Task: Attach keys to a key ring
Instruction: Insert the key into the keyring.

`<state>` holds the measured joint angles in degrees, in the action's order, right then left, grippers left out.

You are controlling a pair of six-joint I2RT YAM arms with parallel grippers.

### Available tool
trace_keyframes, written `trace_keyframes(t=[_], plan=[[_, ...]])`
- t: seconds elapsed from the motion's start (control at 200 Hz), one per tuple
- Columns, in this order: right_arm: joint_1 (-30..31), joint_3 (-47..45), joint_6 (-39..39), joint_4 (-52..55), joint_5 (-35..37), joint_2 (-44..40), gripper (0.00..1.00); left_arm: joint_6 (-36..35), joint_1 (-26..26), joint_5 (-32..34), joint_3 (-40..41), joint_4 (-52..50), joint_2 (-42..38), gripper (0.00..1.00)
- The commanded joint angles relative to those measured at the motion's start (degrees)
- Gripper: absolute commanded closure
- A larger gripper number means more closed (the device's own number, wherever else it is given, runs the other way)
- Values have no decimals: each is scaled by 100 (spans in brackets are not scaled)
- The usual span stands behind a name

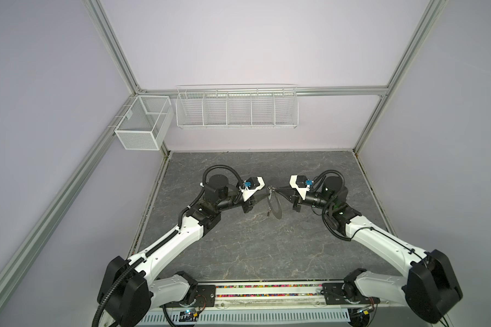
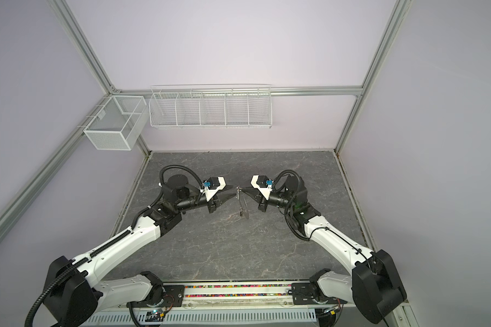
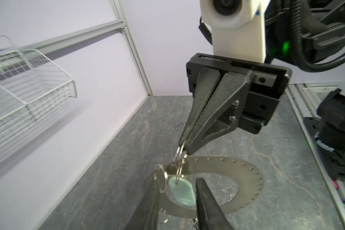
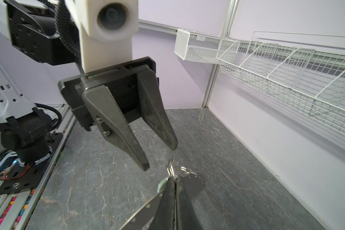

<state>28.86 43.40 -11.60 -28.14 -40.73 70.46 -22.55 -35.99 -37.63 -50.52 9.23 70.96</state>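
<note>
Left hand (image 4: pixel 160 158): released, jaws apart, straddling pale-green tag (image 3: pixel 182 192).
Key ring (image 3: pixel 247 179): hangs between hands, above desk (image 1: pixel 238 240).
Right hand (image 3: pixel 184 147): clenched on wire loops (image 3: pixel 180 157) at key ring's rim.
Advice: right stays rigid. Left closes only once target loop sits squarely between pads. Go slow, avoid swinging ring.

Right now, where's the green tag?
Left wrist view: the green tag hangs mid-air from the wire loop pinched by the right gripper, before the key ring.

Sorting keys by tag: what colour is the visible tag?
Pale whitish-green tag, clearest in the left wrist view.
</note>
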Motion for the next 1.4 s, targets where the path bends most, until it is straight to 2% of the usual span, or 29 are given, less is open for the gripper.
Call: trace_keyframes(t=[0.0, 0.22, 0.575, 0.625, 0.725, 0.825, 0.91, 0.989, 1.234, 1.394], plan=[[-31, 181, -71, -179, -344, -29, 93, 188, 13, -616, -203, 176, 118, 70], [-30, 181, -62, -196, -466, -32, 93, 234, 13, -622, -260, 208, 214, 75], [-31, 253, -66, -82, -484, 58, 93, 151, 13, -559, -365, 147, 283, 100], [-30, 288, -126, 75, -426, 62, 91, 88, 8, -459, -428, 17, 274, 100], [-39, 379, -531, 656, -146, -62, 76, -289, -98, -19, -756, -757, 246, 100], [-52, 456, -1280, 1419, 328, -314, 65, -858, -383, 811, -1296, -1950, 320, 100], [-48, 474, -1921, 1990, 592, -530, 65, -1067, -658, 1752, -1876, -2910, 538, 100], [-48, 371, -2365, 2142, 635, -732, 66, -1063, -798, 2119, -2250, -3469, 720, 100], [-24, 42, -2366, 1452, 643, -921, 69, -922, -1044, 2353, -3099, -4413, 1074, 100], [40, 73, -2341, 1431, 696, -780, 71, -860, -1187, 2406, -3362, -4646, 1231, 100]])
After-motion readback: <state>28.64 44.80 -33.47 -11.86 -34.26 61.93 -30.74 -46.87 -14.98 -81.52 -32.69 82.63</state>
